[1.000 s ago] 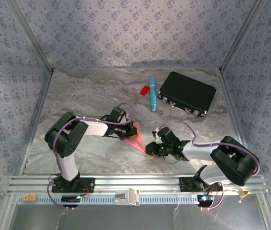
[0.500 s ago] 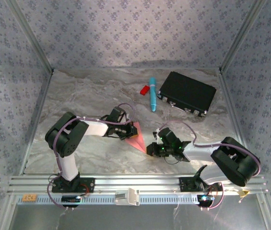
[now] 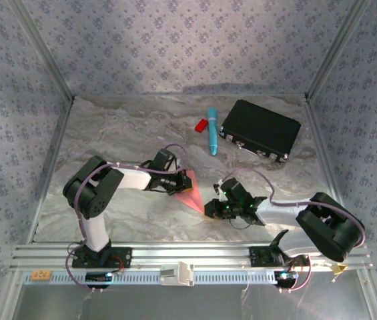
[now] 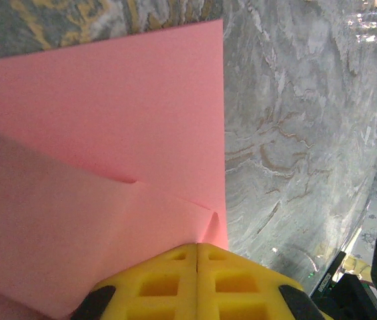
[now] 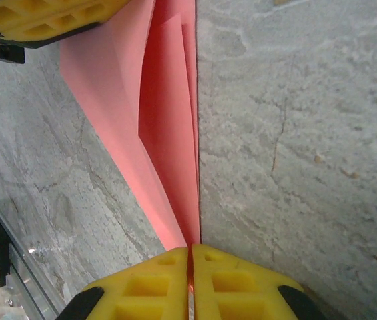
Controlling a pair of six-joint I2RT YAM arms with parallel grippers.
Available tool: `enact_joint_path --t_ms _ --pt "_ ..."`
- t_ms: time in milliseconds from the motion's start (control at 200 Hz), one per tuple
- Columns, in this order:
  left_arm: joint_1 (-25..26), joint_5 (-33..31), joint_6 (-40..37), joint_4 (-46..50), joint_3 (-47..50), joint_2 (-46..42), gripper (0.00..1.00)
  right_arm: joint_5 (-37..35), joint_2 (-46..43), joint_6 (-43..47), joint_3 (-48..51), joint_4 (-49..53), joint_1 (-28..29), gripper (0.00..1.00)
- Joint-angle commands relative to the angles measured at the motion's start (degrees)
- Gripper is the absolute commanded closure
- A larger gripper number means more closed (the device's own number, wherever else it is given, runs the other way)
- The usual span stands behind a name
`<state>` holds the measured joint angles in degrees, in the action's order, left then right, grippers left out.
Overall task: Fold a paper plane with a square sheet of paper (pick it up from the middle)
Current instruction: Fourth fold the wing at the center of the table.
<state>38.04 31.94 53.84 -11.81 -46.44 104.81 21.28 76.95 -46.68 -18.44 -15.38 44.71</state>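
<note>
- Patterned blue-grey walls (image 3: 188,47) enclose a marbled grey table (image 3: 108,133); an aluminium rail (image 3: 195,257) runs along its near edge.
- Top view: the left arm (image 3: 128,179) reaches right from its base and the right arm (image 3: 288,205) reaches left. Their wrists face each other near the front middle of the table.
- Top view: the paper (image 3: 189,190), pink and partly folded into a narrow triangle, spans the gap between the two wrists. Its wide end is at the left arm and its point is toward the right arm.
- Top view: at the back of the table lie a blue pen (image 3: 212,131), a red piece (image 3: 201,125) just left of the pen, and a black case (image 3: 260,129) to the pen's right. All three are well apart from the paper.
- Left wrist view: the yellow left fingers (image 4: 161,287) press together with no gap, so the left jaws are closed on the paper's edge. A folded flap overlaps a flat layer, and the creases converge at the fingertips. Bare table lies right of the paper's straight edge.
- Right wrist view: the yellow right fingers (image 5: 241,287) are slightly apart, so the right jaws are not yet closed on the paper's pointed end, which runs into the gap between them. The paper widens away from the tips, with a darker trough between its layers. The left fingers sit at the top left, on the wide end.
- Right wrist view: the paper sits low over the table. Whether it rests on the table cannot be told.
</note>
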Motion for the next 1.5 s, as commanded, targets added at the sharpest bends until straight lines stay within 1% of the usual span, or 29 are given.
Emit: enact_joint_path --t_ms 0,235,345,450,555,675,750,914,1074,1174,1494 --pt "-0.1 -2.4 -0.8 2.1 1.1 2.1 0.97 1.0 -0.1 0.7 2.2 6.6 0.5 0.91" --pt "-0.1 -2.3 -0.8 2.0 1.1 2.2 0.97 1.1 -1.0 1.0 1.8 7.9 0.7 0.92" --pt "-0.2 -2.3 -0.8 2.0 1.2 2.2 0.97 0.7 -2.2 1.1 1.7 9.0 0.8 0.9" --pt "-0.1 -2.3 -1.0 2.1 1.2 2.2 0.97 -0.5 -5.0 1.5 0.5 11.8 0.6 0.89" --pt "0.1 -2.2 -1.3 2.2 1.2 2.2 0.98 -3.3 -9.1 2.7 -2.2 16.5 -0.1 0.87" --pt "0.4 -2.3 -1.3 2.3 1.0 2.2 0.97 -2.3 -11.1 3.8 -5.0 16.0 -1.4 0.88" --pt "0.5 -2.5 -1.4 2.4 1.0 2.2 0.98 -0.8 -9.6 4.3 -7.3 15.1 -1.9 0.89" --pt "0.6 -2.5 -1.4 2.6 0.9 2.3 0.98 1.9 -2.2 4.1 -12.4 11.3 -1.5 0.93" --pt "0.6 -2.6 -1.4 2.6 0.9 2.4 0.98 1.8 3.7 4.6 -16.7 11.0 0.3 0.95" --pt "0.6 -2.5 -1.4 2.7 0.8 2.5 0.98 0.6 6.6 5.0 -18.7 12.5 1.3 0.95" --pt "0.6 -2.4 -1.3 2.8 0.7 2.6 0.98 -1.9 12.8 5.7 -22.6 15.5 3.3 0.95"
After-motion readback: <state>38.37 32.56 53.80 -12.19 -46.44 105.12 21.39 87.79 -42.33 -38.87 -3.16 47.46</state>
